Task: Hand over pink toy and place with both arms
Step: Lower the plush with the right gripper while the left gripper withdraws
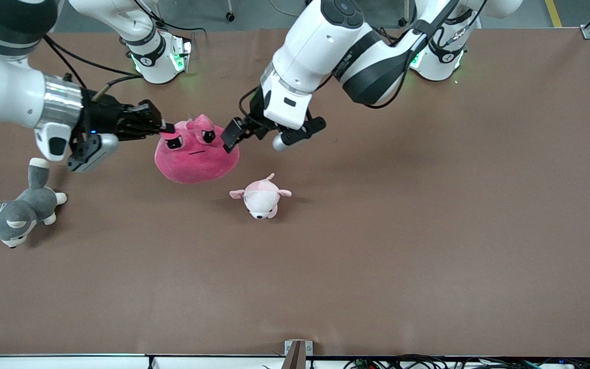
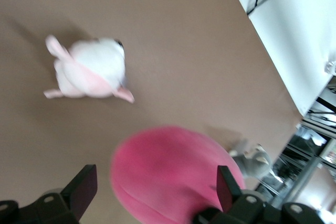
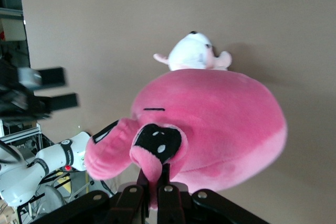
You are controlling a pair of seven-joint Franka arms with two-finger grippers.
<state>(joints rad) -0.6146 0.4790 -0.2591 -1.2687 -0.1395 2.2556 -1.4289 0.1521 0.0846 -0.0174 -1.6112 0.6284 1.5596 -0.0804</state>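
Brown counter, grey husky plush at right arm's end. Right end effector clenched on pink toy at ear fold, toy lifted over counter. Soft, light, squashy; best pinched at fold or flank. Left end effector released, straddling toy's flank. Pale pig plush nearer front camera.

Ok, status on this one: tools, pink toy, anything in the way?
Right tool shut on the pink toy, held above the table. Left tool open, straddling the toy, already released. Small pale pink plush lies just beneath; grey husky well aside.
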